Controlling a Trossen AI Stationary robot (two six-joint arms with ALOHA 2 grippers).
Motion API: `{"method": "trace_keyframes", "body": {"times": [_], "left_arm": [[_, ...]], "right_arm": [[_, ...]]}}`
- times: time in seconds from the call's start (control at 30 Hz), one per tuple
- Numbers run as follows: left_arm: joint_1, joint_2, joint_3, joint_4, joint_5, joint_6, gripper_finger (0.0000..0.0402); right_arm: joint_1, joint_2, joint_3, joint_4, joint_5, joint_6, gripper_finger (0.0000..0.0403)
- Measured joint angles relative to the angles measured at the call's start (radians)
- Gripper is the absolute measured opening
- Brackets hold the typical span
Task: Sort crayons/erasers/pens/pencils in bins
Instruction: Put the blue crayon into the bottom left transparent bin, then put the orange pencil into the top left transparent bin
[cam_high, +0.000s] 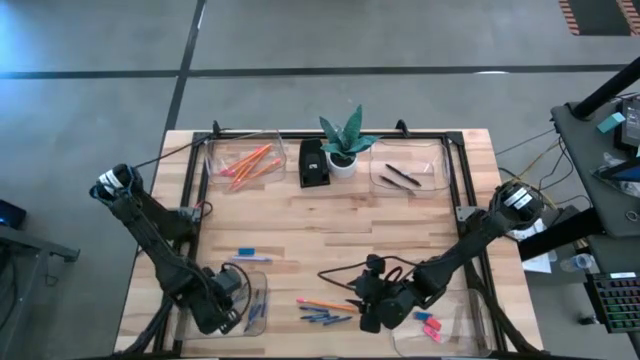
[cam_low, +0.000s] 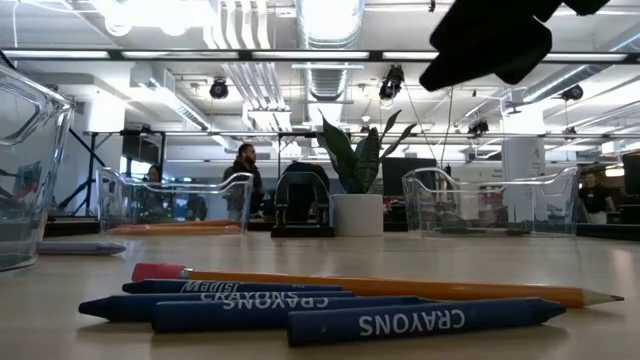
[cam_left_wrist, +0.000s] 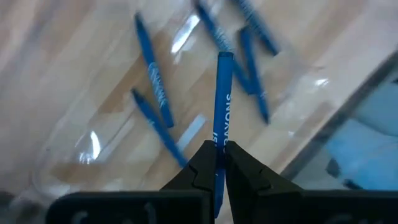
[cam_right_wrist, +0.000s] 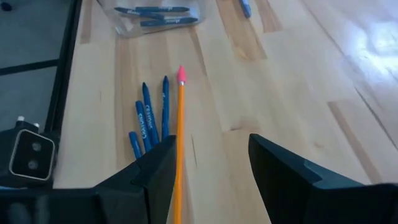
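Crayons (cam_low: 400, 322) lie closest to the low camera, four blue ones in a loose fan on the wood, with one orange pencil (cam_low: 380, 286) just behind them, pink eraser end to the left. My left gripper (cam_left_wrist: 217, 163) is pinched shut on a crayon (cam_left_wrist: 221, 102), held over the near-left bin (cam_high: 262, 312), which already has several blue crayons in it. To do this drop well I should stay centred over the bin, lower until the tip is inside the walls, then let go so it falls flat and doesn't bounce out.

My right gripper (cam_right_wrist: 211, 158) is part open and holds nothing, hovering over the loose pile; the pencil runs just inside one finger in the right wrist view. For that pick I judge the pencil is the target: straddle only it, and keep the fingers off the crayons close beside it on one side.

Far-left bin (cam_high: 245, 160) holds orange pencils, far-right bin (cam_high: 408, 170) dark pens, near-right bin (cam_high: 468, 322) with pink erasers (cam_high: 430, 324). A pale pen (cam_high: 254, 256) lies beside a small blue block on the table (cam_high: 400, 235).

Light butcher-block top, black frame rails, potted plant (cam_high: 343, 145) and small black box (cam_high: 314, 163) at the back. Beyond: open workshop, ceiling ducts, people standing far off.
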Motion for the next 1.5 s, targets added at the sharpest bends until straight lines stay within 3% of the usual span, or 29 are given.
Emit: {"method": "trace_keyframes", "body": {"times": [0.27, 0.47, 0.67, 0.87, 1.5], "left_arm": [[0.000, 0.091, -0.005, 0.002, 0.029, -0.019, 0.0006], [0.000, 0.142, -0.005, 0.002, 0.029, -0.019, 0.0054], [0.001, 0.125, 0.007, 0.001, 0.042, -0.020, 0.0102], [0.001, 0.060, 0.043, 0.002, 0.052, -0.021, 0.0111], [0.000, -0.007, 0.192, 0.010, -0.193, 0.121, 0.0111]], "right_arm": [[-0.009, 0.026, 0.000, 0.043, 0.001, 0.007, 0.0189], [-0.020, 0.059, 0.000, 0.060, 0.001, 0.054, 0.0189], [-0.025, 0.094, 0.000, 0.067, -0.042, 0.082, 0.0189], [-0.037, 0.122, 0.000, 0.070, -0.095, 0.089, 0.0189], [-0.063, 0.228, 0.000, 0.123, -0.247, 0.090, 0.0189]]}}
